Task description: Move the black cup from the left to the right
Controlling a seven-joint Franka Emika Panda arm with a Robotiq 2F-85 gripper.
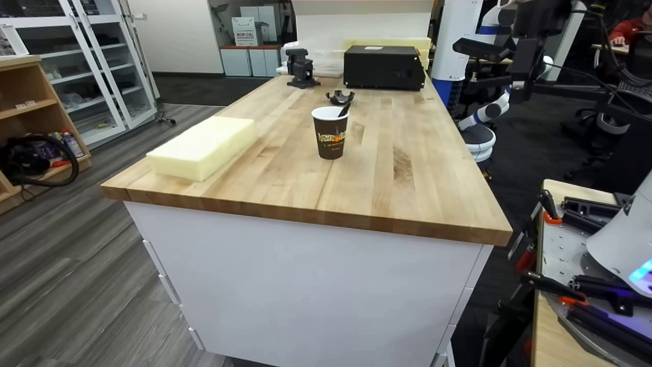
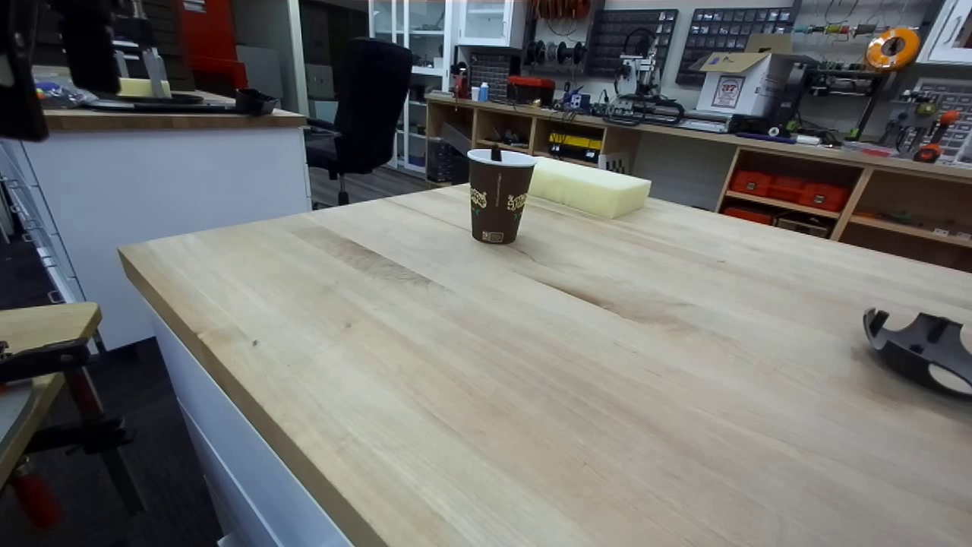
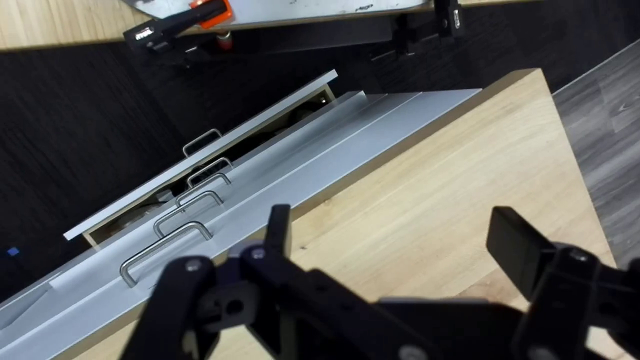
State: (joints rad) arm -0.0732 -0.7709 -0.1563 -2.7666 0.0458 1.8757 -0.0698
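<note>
Black cup stands upright on the bench, in an exterior view to the right of the foam and apart from it. In the cup leans a dark stick, its end above the rim. Farther back and right sits a box. At far right is the arm, its tool end high up, aimed down. In the wrist view, a drawer at left is pulled out, contents too dim to name; to its right, the fingers are spread wide.

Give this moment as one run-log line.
hand: open, empty | black cup: upright on table, apart from hand | foam block: same table
</note>
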